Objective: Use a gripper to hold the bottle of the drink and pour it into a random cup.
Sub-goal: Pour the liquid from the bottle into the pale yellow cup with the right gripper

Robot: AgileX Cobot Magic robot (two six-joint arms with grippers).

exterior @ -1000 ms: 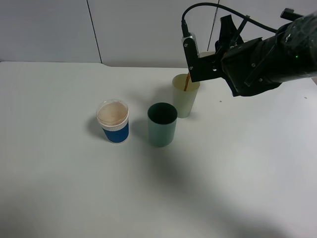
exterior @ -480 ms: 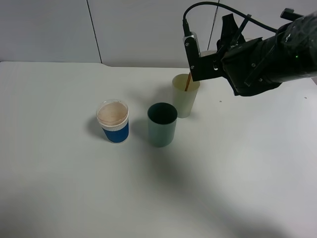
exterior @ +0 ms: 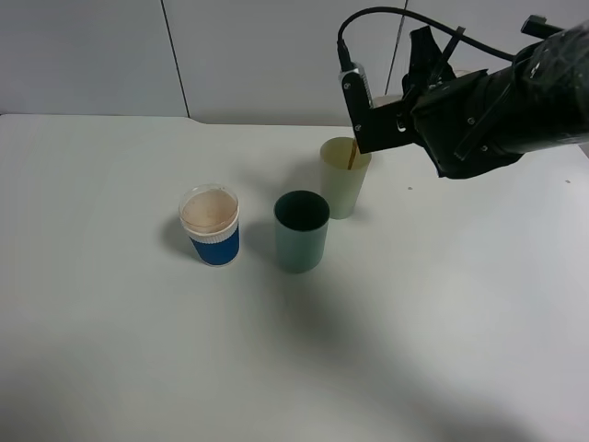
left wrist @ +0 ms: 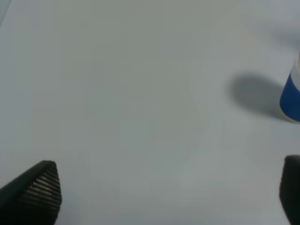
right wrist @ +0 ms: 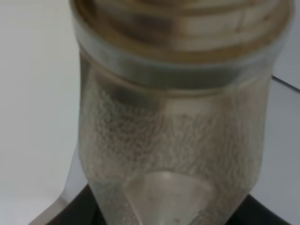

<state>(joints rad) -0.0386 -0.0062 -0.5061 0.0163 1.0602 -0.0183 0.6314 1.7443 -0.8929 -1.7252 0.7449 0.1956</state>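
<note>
While my right gripper (exterior: 370, 127) pinches the tipped bottle of the drink (right wrist: 173, 126), the drink (exterior: 351, 157) streams thinly into the cup (exterior: 342, 189) just below it. Pouring looks underway, so next I should level the bottle.

The translucent, capless bottle (right wrist: 173, 117) lies tipped in the right claw (exterior: 370, 118) above the upright pale yellow-green cup (exterior: 342, 189), a thin dark brown thread of drink (exterior: 351, 155) falling inside its rim
</note>
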